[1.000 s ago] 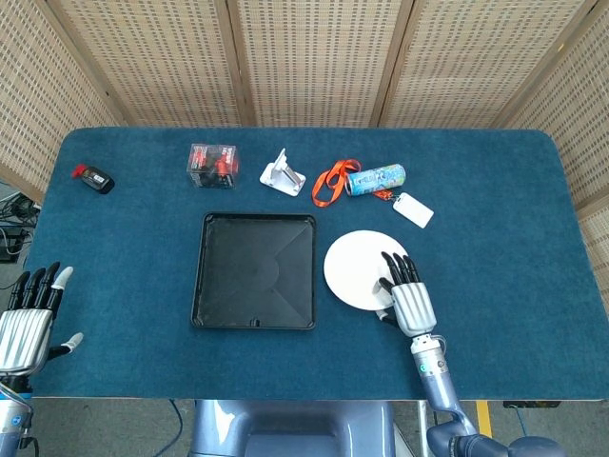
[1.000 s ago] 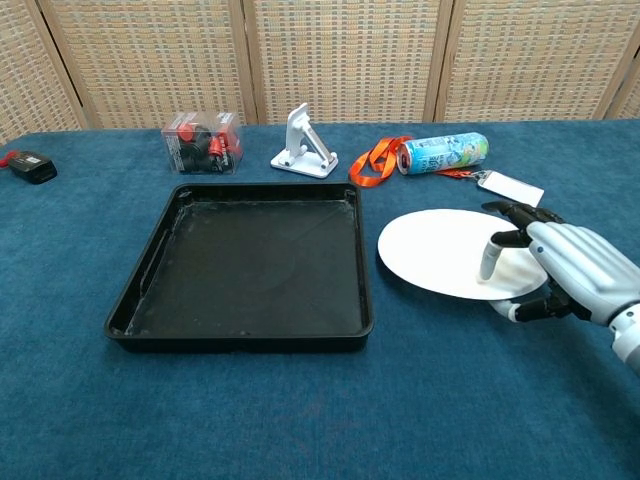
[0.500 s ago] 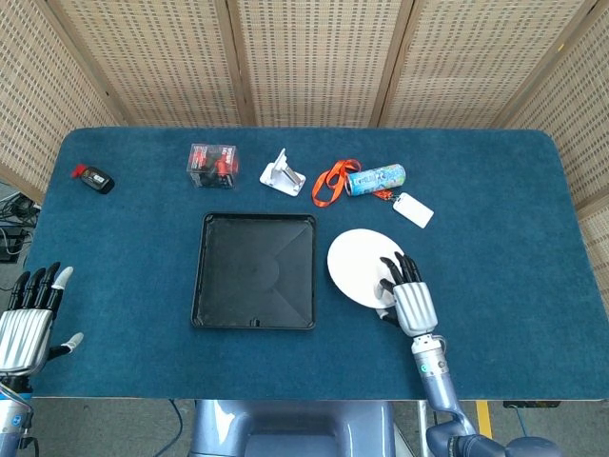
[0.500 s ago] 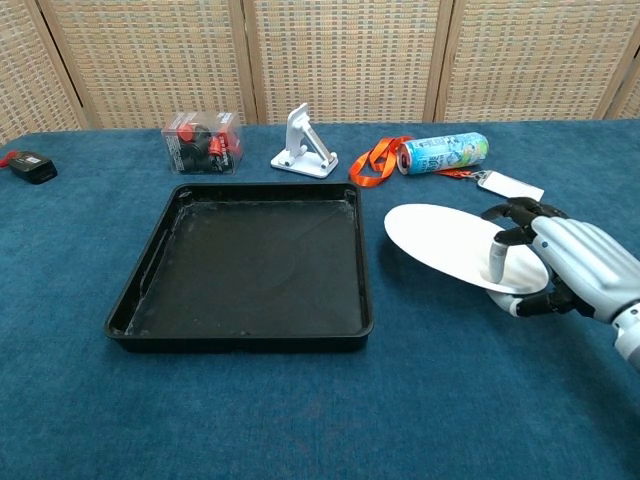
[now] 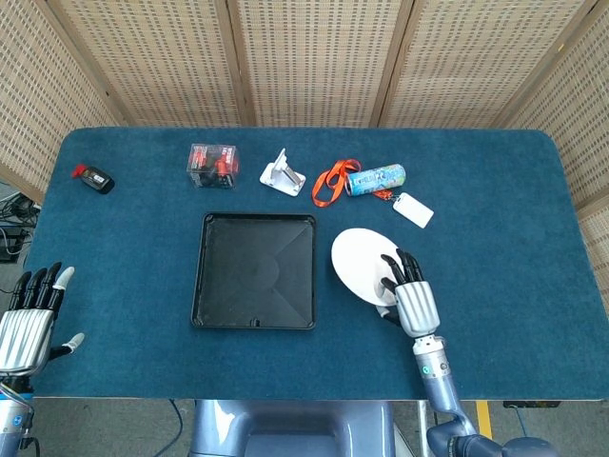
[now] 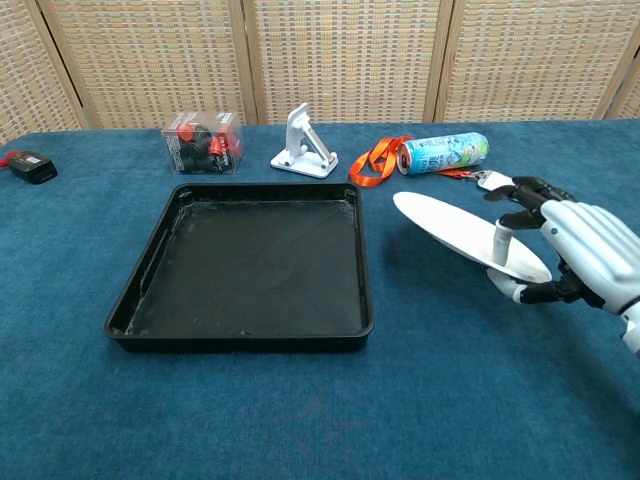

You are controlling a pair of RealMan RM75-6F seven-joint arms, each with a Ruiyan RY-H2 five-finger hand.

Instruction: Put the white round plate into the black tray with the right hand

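Chest view first: right hand clamped on the near-right edge of the white round plate, thumb beneath, other fingers on top, the disc clear of the table and tilted, its far-left edge higher and pointing toward the can. Black tray to the left of the plate, near but apart, its right wall the one barrier between them; so the coming move judged a leftward carry over that wall, then a levelling and lowering onto the flat floor inside. No long axis on a round plate, only the tilt to mind. Right hand far nearer the tray than the left hand, which sits at the table's left near corner, holding nothing, fingers straight and apart, well away from everything. Head view flattens the lift: the plate reads as a slightly narrowed oval beside the tray, hard to tell raised from resting, yet gives the true sideways gap between plate and tray rim. Chest view shows height and tilt plainly but leaves the left hand out of frame. Behind the tray, a clear box, a white stand, an orange lanyard and a tag, none in the path.
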